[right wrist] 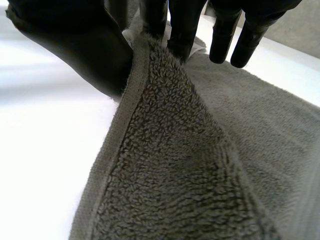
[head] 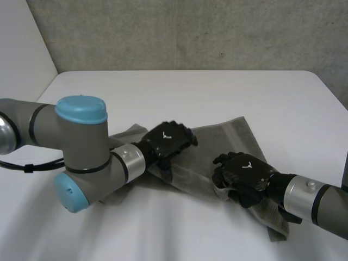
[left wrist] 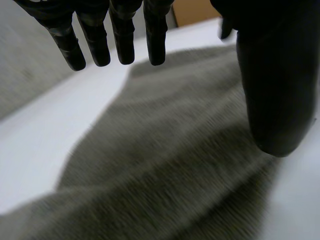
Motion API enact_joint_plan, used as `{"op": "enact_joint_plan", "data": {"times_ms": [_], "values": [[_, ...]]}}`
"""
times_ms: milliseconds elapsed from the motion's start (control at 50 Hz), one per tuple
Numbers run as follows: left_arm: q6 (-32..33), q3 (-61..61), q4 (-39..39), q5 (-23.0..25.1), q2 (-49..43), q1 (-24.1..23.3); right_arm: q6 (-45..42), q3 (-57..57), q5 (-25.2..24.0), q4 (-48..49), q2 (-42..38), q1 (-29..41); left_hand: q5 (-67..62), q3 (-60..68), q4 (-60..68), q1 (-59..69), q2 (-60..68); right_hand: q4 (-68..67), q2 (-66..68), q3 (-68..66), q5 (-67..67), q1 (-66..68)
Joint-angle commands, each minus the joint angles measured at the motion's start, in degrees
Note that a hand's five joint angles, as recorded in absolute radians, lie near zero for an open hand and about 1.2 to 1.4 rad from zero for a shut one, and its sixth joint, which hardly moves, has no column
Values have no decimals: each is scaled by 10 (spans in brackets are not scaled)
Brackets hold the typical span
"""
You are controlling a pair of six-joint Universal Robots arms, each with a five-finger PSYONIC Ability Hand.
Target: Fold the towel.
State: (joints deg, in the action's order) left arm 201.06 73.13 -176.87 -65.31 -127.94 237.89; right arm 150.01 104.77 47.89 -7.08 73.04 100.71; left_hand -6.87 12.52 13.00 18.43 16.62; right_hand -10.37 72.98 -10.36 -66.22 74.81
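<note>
From above, the grey towel [head: 225, 142] lies rumpled across the middle of the white desk [head: 190, 92], running slantwise from beside the left arm [head: 81, 136] down toward the right arm [head: 321, 204]. The left hand [head: 167, 142] is over the towel's left part, palm down. The right hand [head: 243, 174] is at the towel's near edge, further along toward the right end, with its fingers curled in. The two hands are near each other but apart, with a stretch of cloth between them.

At the left wrist, the fingers [left wrist: 122, 42] hang straight and spread, and the thumb [left wrist: 272, 95] stands well off to one side. The hand is apart and holds nothing. The towel [left wrist: 165, 165] lies under the palm in soft folds, and bare desk [left wrist: 40, 145] shows past its edge, below the fingertips.

At the right wrist, the hand [right wrist: 75, 47] is clamped on the towel [right wrist: 170, 170]. The hemmed edge [right wrist: 125, 115] rises to a peak and is pinched there between the thumb and the fingers [right wrist: 182, 30]. The cloth drapes down from the pinch onto the desk [right wrist: 45, 150], which lies bare beside the hem.
</note>
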Motion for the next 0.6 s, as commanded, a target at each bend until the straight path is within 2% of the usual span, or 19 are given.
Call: {"op": "enact_joint_plan", "data": {"times_ms": [20, 120, 260, 440, 600], "values": [[35, -11, 81, -2, -17, 19, -9, -1, 1, 1, 4, -13, -12, -25, -30, -3, 15, 4, 70, 4, -38, 52], [36, 20, 79, -10, -1, 41, -9, -1, 1, 8, 4, -14, -18, -25, -30, 2, 20, 4, 70, 4, -38, 52], [39, 22, 50, -44, 16, 57, -9, 4, -1, 12, 3, -10, -21, -25, -30, 5, 23, 4, 70, 4, -38, 52], [43, -10, 54, -46, -13, 60, -9, 8, -1, 12, 3, -10, -21, -25, -30, 5, 23, 4, 70, 4, -38, 52], [77, -34, 57, -45, -43, 60, -11, 11, -3, 12, 3, -10, 1, -25, -30, -17, 2, 4, 70, 4, -38, 52]]}}
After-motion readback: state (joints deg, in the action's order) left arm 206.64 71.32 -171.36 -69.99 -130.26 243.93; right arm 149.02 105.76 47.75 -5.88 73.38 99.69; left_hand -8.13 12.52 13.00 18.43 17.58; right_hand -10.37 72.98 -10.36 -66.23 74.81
